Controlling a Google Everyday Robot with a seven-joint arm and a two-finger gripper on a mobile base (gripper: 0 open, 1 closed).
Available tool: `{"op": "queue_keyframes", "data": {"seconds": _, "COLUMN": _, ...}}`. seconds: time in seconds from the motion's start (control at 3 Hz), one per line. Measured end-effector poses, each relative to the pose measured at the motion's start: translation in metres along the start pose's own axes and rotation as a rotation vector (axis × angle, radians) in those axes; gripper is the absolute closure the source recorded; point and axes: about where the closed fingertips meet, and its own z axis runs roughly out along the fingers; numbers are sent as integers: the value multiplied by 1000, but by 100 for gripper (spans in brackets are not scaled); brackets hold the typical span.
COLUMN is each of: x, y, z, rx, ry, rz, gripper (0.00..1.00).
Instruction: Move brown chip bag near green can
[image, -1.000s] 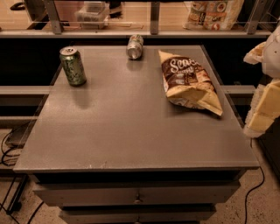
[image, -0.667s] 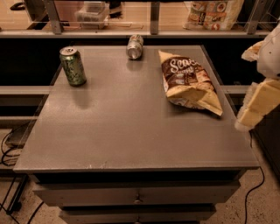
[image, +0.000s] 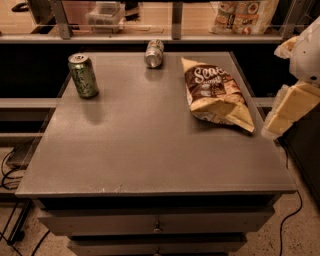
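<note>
The brown chip bag (image: 215, 92) lies flat on the right side of the grey table (image: 150, 145), dark brown panel with white script up, tan edges toward the front right. The green can (image: 83, 75) stands upright at the table's far left. My gripper (image: 284, 112) hangs at the right edge of the view, just off the table's right side and in front-right of the bag, apart from it. Its pale fingers point down-left toward the table edge.
A silver-grey can (image: 154, 53) lies on its side at the table's far edge, between the green can and the bag. A larger pale bag with round pictures (image: 243, 16) sits on the counter behind. Drawers (image: 157, 226) are below the tabletop; cables run on the floor.
My gripper has moved left, closer to the table's right edge and the bag. The bag and both cans have not moved.
</note>
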Motion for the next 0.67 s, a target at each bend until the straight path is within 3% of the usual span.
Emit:
{"op": "queue_keyframes", "data": {"seconds": 0.33, "x": -3, "y": -2, "z": 20, "rx": -3, "ry": -30, "rz": 51, "gripper": 0}}
{"op": "queue_keyframes", "data": {"seconds": 0.67, "x": -4, "y": -19, "z": 65, "rx": 22, "ry": -97, "rz": 137, "gripper": 0}}
